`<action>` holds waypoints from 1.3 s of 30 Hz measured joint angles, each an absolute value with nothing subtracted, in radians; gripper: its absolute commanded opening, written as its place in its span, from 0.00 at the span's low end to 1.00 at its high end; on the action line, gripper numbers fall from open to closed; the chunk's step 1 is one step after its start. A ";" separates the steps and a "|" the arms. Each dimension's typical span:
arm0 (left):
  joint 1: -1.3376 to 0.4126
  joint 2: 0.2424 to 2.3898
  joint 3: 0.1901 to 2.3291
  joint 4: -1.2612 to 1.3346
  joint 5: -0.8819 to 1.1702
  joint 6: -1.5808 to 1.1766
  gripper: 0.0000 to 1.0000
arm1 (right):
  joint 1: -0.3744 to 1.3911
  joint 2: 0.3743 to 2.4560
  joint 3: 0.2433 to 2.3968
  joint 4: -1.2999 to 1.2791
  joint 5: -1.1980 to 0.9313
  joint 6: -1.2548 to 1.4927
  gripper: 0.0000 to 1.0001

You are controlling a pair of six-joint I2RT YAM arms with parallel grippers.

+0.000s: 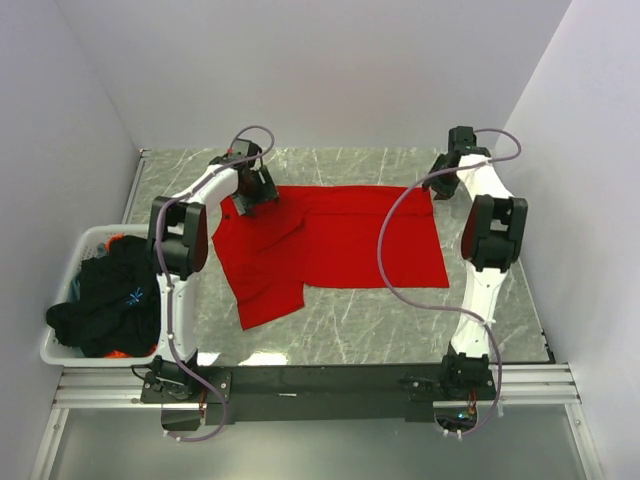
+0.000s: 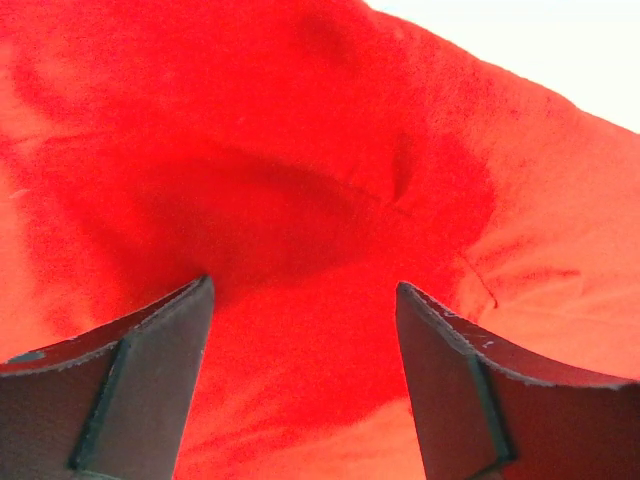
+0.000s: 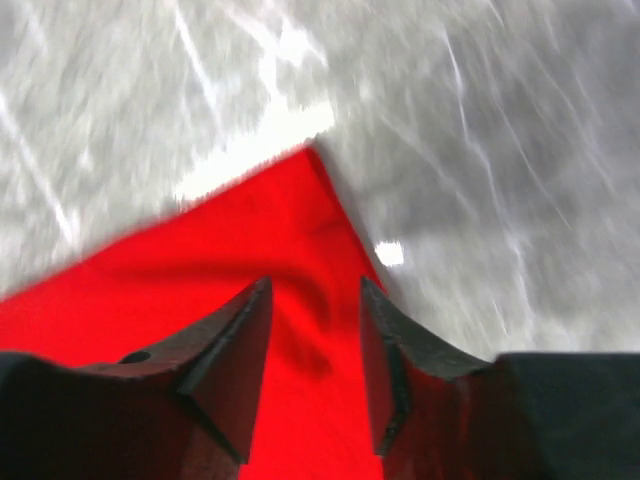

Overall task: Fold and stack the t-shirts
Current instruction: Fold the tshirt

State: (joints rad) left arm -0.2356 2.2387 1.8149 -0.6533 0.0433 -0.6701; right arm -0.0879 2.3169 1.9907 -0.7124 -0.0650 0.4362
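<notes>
now both arms outstretched, left claw (image 2: 305,290) wide over red t-shirt (image 1: 340,245), right claw (image 3: 315,283) ajar

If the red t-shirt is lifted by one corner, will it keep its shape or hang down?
The red t-shirt will probably droop and fold: it shows wrinkles and lies flat on the table. It looks thin, so it is likely light. Pushed, it would rather bunch than slide as one piece, as the creases near its sleeve suggest.

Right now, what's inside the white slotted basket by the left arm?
A heap of black t-shirts fills the white basket, one showing a small blue mark; orange-red cloth peeks out at the edges. Whatever lies beneath the heap is covered.
</notes>
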 measured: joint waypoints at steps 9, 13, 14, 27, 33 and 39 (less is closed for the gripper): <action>-0.221 1.723 1.456 -0.697 -0.078 -0.702 0.81 | -0.005 1.740 1.532 -0.714 -0.057 0.411 0.57; -0.221 1.441 1.256 -0.706 -0.117 -0.725 0.77 | 0.038 1.441 1.267 -0.684 -0.068 0.414 0.57; -0.221 1.386 1.200 -0.699 -0.126 -0.727 0.76 | 0.041 1.381 1.206 -0.685 -0.068 0.418 0.57; -0.220 1.260 0.837 -0.674 -0.167 -0.781 0.55 | 0.041 0.934 0.712 -0.672 -0.047 0.460 0.56; -0.207 1.334 0.835 -0.579 -0.187 -0.791 0.46 | 0.041 0.865 0.644 -0.665 -0.045 0.481 0.56; -0.202 1.433 0.835 -0.524 -0.186 -0.791 0.43 | 0.041 0.857 0.630 -0.665 -0.045 0.493 0.56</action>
